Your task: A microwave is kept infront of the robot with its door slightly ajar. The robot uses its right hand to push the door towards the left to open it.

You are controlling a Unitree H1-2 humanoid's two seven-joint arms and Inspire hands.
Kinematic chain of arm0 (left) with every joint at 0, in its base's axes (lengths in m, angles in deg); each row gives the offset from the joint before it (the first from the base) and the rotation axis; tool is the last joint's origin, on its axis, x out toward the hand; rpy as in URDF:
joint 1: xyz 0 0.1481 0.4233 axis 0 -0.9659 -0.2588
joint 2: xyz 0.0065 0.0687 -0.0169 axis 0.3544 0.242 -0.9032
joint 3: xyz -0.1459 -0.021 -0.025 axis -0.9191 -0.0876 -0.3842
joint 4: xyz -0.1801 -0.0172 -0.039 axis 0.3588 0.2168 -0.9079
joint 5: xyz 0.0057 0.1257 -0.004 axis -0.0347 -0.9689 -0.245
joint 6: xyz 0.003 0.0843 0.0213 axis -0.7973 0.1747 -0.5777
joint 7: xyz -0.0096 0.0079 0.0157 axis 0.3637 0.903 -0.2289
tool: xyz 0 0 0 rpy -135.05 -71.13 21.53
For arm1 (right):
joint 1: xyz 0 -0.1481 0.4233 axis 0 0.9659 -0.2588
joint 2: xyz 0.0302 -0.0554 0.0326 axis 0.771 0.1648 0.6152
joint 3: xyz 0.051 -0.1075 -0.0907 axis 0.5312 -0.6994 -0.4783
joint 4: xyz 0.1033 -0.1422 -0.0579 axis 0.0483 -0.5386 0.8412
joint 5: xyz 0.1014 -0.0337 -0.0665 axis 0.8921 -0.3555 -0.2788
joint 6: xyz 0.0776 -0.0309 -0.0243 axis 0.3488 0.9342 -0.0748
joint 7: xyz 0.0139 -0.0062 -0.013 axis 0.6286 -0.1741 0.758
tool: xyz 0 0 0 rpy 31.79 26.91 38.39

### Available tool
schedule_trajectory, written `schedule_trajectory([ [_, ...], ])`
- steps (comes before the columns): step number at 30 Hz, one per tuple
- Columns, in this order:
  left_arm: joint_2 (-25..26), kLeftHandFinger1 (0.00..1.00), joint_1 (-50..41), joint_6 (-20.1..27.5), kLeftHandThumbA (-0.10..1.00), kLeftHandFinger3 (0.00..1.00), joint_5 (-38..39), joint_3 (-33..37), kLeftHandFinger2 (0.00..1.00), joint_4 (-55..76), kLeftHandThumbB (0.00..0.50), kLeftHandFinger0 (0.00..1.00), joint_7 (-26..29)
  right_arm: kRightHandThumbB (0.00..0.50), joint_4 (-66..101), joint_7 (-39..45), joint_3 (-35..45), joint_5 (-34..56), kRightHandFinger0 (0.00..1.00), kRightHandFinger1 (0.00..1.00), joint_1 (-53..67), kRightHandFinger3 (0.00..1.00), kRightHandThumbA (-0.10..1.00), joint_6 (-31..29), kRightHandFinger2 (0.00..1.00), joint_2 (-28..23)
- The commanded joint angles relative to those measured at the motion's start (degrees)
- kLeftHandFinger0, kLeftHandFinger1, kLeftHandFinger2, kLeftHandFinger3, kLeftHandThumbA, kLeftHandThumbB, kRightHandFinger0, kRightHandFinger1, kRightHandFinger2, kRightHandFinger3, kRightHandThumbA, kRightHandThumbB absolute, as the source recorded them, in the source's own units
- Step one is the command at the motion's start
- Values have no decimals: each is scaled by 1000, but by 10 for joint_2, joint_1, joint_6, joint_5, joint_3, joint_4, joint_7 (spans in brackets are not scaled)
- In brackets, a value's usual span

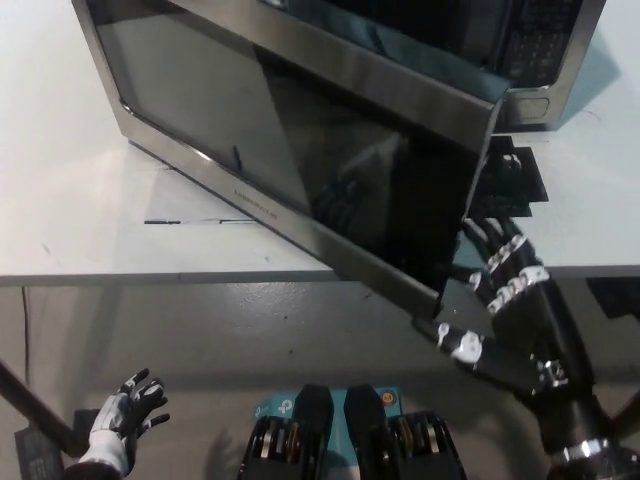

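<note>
- The microwave (pixel 540 45) sat on a white table (pixel 70 200), at the top of the picture.
- Its door (pixel 300 160) was shiny silver round the edge with dark glass in the middle.
- The door stood swung out from the microwave, and its free corner hung past the table's front edge.
- The black right hand (pixel 500 310) was touching that free edge from behind, with its fingers (pixel 497 262) spread apart and holding nothing.
- The top and back of the microwave were cut off by the picture.
- The inside of the microwave was too dark to make out.
- The white left hand (pixel 125 410) rested low at the bottom left, well apart from the table, fingers spread, holding nothing.
</note>
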State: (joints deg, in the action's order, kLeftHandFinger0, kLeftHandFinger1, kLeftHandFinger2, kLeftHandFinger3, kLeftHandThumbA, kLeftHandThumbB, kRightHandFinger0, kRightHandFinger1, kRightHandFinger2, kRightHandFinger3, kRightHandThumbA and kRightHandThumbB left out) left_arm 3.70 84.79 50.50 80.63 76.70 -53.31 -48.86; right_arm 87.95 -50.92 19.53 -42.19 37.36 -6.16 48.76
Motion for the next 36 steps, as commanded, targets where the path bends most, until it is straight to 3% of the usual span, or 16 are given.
schedule_trajectory([
  [1,12,856,10,16,385,953,-3,3,926,0,140,842,3,233,20,30,-27,12,739,966,23,1000,1000,8,1000,0],
  [10,12,827,14,20,382,930,-7,5,887,-6,135,806,8,195,58,45,-43,17,690,949,85,1000,1000,2,1000,-27],
  [19,12,844,14,26,390,961,-6,7,913,-9,111,817,2,229,52,45,-22,24,722,984,77,1000,1000,-1,1000,-39],
  [29,10,830,12,25,389,937,-5,7,897,-6,131,803,4,246,63,41,14,23,720,979,92,1000,1000,-2,1000,-66],
  [32,11,849,11,29,407,947,-8,11,907,-7,118,835,2,275,60,26,58,22,713,976,96,1000,877,-6,1000,-73],
  [34,11,849,11,30,405,942,-6,9,897,-7,123,840,3,256,52,22,76,4,723,976,92,1000,834,-26,1000,-75],
  [35,9,828,12,29,390,921,-5,7,872,-10,117,818,6,232,12,-3,130,7,694,896,87,989,739,-54,939,-78],
  [36,9,825,11,29,390,917,-6,7,870,-10,116,815,7,218,-1,0,146,18,695,893,85,989,718,-61,934,-80],
])
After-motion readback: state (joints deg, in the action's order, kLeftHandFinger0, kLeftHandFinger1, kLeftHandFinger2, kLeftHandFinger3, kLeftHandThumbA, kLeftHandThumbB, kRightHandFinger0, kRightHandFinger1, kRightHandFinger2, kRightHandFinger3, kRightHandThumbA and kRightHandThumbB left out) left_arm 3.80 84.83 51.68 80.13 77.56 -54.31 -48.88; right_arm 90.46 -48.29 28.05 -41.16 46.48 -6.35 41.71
